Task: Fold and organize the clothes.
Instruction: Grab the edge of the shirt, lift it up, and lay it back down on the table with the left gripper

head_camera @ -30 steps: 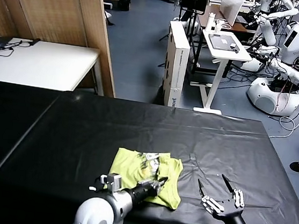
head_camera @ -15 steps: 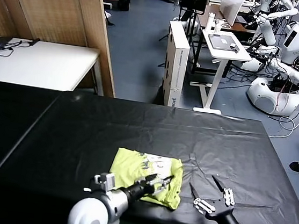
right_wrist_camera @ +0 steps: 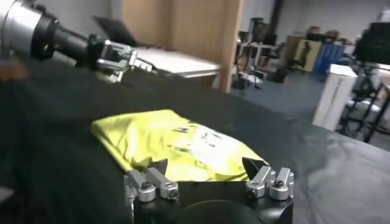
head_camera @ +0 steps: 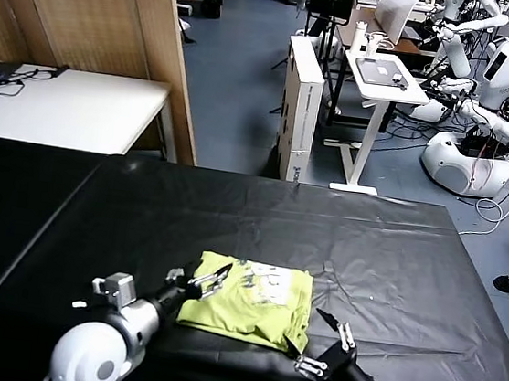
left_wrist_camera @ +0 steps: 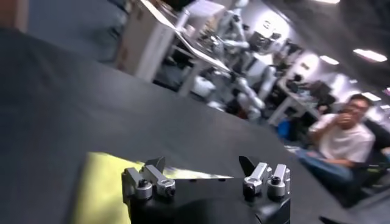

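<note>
Because the yellow-green T-shirt [head_camera: 246, 301] already lies folded in a small bundle on the black table [head_camera: 395, 252], the left gripper [head_camera: 207, 283] at its left edge and the right gripper [head_camera: 322, 338] by its near right corner both have open fingers and hold nothing.

A black-covered table [head_camera: 396, 243] stands before white robots [head_camera: 488, 79] and a white desk [head_camera: 71, 105].

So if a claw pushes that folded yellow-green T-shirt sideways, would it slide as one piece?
Probably not cleanly. The T-shirt lies as a soft, uneven bundle with loose edges, so the layers would likely bunch. It looks thin and light, and would likely sag if lifted. The black table cover already shows wrinkles and may drag along.
</note>
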Robot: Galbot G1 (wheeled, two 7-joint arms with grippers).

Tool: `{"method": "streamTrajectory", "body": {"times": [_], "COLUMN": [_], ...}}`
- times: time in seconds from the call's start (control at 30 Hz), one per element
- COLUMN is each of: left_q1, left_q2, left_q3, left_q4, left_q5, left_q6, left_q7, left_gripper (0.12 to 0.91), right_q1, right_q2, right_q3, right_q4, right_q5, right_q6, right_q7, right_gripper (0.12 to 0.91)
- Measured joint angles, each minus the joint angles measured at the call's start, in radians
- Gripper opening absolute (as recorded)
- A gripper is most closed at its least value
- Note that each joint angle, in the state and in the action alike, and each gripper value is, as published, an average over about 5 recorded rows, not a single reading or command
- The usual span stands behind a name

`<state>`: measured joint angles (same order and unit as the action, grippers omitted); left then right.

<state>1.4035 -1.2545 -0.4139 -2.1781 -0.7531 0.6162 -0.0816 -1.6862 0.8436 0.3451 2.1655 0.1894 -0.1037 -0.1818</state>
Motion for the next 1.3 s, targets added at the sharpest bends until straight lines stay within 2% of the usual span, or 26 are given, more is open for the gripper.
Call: {"method": "streamTrajectory", "body": {"times": [0.1,0.17,0.33,0.43,0.77,0.87,0.97,1.17,1.23,1.3], "left_q1": [0.005,0.008,0.009,0.008,0.008,0.008,0.011,0.022,0.025,0.030], "left_q2": [-0.001,-0.001,0.003,0.004,0.004,0.005,0.006,-0.009,-0.017,-0.027], "left_q3": [-0.003,-0.004,-0.007,-0.007,-0.004,-0.004,-0.002,-0.001,-0.004,-0.007], "left_q4": [0.000,-0.001,0.001,0.003,0.011,0.021,0.034,0.083,0.104,0.125], "left_q5": [0.005,0.008,0.012,0.014,0.025,0.049,0.102,0.215,0.226,0.231], "left_q6": [-0.001,-0.002,-0.005,-0.007,-0.015,-0.031,-0.071,-0.193,-0.222,-0.248], "left_q7": [0.000,0.000,0.001,0.001,0.003,0.015,0.044,0.102,0.111,0.121], "left_gripper": [0.907,0.907,0.907,0.907,0.907,0.907,0.907,0.907,0.907,0.907], "right_q1": [-0.001,-0.004,-0.019,-0.030,-0.069,-0.077,-0.090,-0.142,-0.167,-0.191], "right_q2": [-0.001,-0.001,-0.001,-0.001,-0.007,-0.006,-0.006,0.002,0.010,0.019], "right_q3": [-0.017,-0.022,-0.016,-0.003,0.039,0.044,0.056,0.107,0.131,0.155], "right_q4": [-0.006,-0.008,-0.007,-0.001,0.024,0.034,0.050,0.108,0.133,0.158], "right_q5": [-0.010,-0.015,-0.020,-0.012,0.033,0.050,0.081,0.159,0.176,0.191], "right_q6": [0.004,0.007,0.015,0.016,-0.037,-0.045,-0.045,-0.040,-0.039,-0.039], "right_q7": [-0.001,-0.002,0.002,0.012,0.035,0.046,0.064,0.090,0.092,0.096], "right_gripper": [0.667,0.583,0.271,0.152,0.141,0.216,0.392,0.766,0.853,0.889]}}
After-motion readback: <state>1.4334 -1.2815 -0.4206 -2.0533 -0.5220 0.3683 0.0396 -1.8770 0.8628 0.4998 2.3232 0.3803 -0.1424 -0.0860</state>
